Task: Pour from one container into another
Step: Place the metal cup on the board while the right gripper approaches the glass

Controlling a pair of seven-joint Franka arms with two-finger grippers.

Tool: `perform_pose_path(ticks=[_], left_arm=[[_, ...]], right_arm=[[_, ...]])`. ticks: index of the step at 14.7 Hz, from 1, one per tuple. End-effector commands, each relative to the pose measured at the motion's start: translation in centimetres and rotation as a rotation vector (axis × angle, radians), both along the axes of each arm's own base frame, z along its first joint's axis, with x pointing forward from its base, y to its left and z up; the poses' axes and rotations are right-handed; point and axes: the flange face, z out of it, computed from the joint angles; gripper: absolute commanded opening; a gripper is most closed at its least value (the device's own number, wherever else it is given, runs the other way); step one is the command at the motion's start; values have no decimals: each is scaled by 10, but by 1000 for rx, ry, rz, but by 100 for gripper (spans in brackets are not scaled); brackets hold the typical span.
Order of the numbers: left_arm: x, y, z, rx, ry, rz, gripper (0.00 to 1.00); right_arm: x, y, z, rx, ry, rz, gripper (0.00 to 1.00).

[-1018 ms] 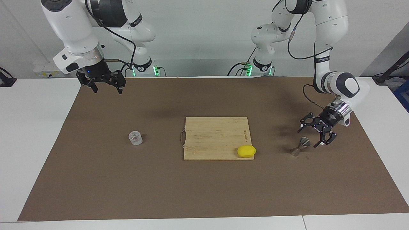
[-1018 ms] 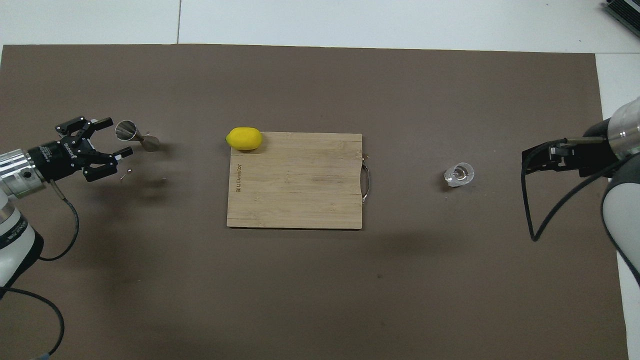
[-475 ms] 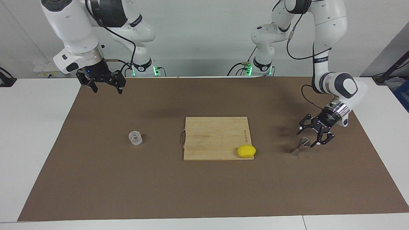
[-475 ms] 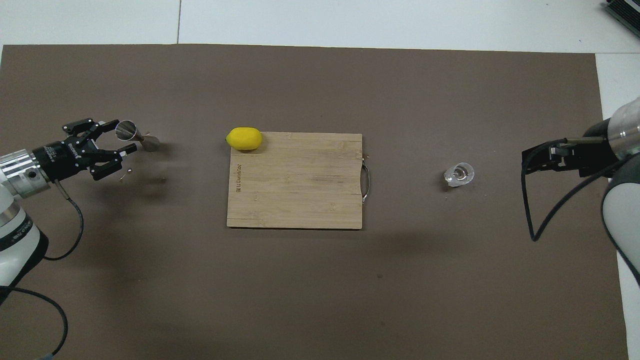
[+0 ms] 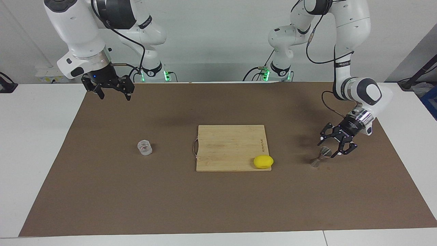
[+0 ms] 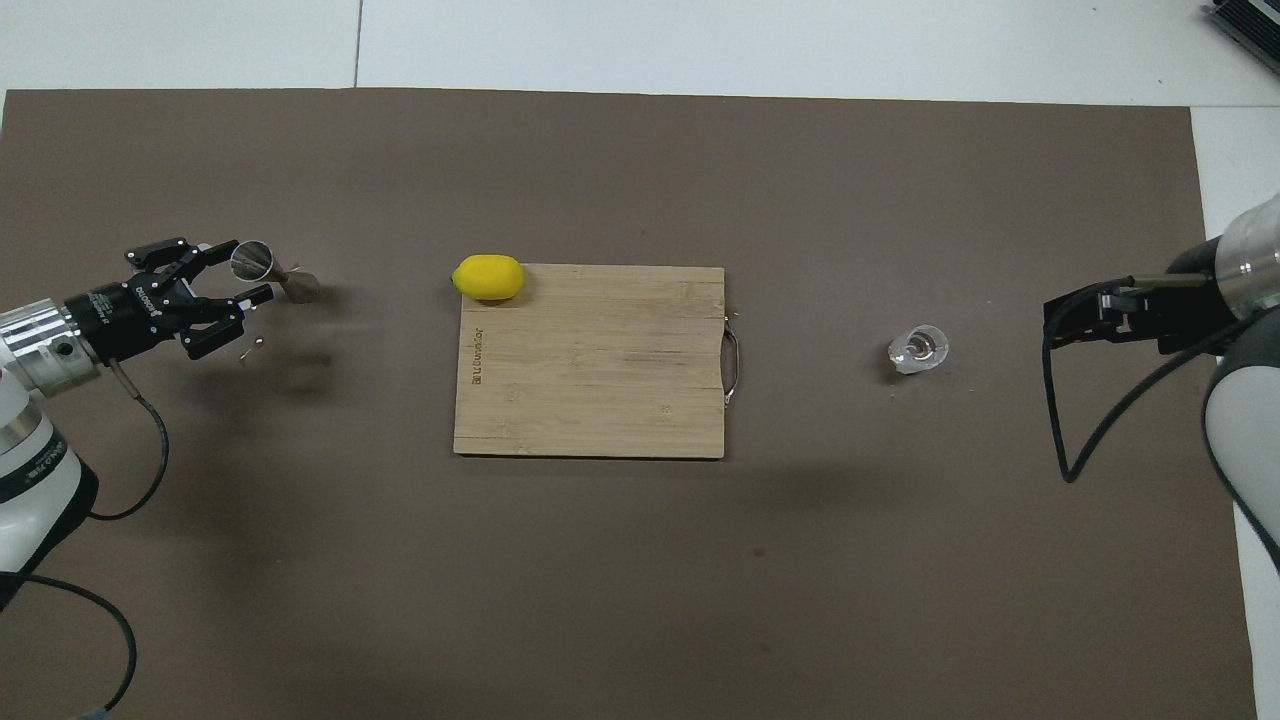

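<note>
Since a second ago your left gripper [image 5: 330, 146] has slid in on the metal jigger [image 5: 320, 156] and drawn its fingers together around the upper cone; nothing else on the table has shifted. You can see one finger on each side of the jigger's rim in the overhead view, but whether they already pinch the metal or stand just off it I cannot tell. The jigger stands on the brown mat [image 5: 218, 205] toward the left arm's end of the table, well apart from the cutting board [image 5: 230, 143] with the lemon [image 5: 263, 161] on its corner. The clear tumbler [image 5: 144, 147] sits on the mat toward the right arm's end, untouched. Your right gripper [image 5: 110, 91] waits with its fingers spread, up over the mat's edge near its own base. So you are at the grasp of the receiving vessel, and no pouring has begun. Next, I judge, you need a firm hold at the cone without tipping the jigger, then the right arm must go down for the tumbler.
</note>
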Motion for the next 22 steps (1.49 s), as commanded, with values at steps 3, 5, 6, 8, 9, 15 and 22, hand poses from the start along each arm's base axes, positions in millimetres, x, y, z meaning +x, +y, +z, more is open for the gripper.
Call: perform_pose_path(ticks=[3, 5, 6, 8, 9, 15, 22], left_arm=[[-4, -3, -2, -4, 8, 25, 54], [-4, -3, -2, -4, 8, 25, 54], [-3, -3, -1, -4, 7, 25, 54], [-4, -3, -2, -7, 12, 27, 16], [-4, -3, -2, -7, 14, 29, 0], [1, -9, 7, -41, 25, 22, 0], [21, -92, 45, -117, -48, -168, 0]], right_arm=[[-7, -3, 1, 6, -1, 12, 100], [-7, -3, 1, 6, -1, 12, 100], [-7, -4, 1, 6, -1, 10, 100], [-7, -4, 1, 6, 1, 10, 100], [-7, -3, 1, 6, 1, 15, 100], [-8, -3, 1, 6, 1, 22, 100], [-3, -3, 2, 8, -28, -96, 100]])
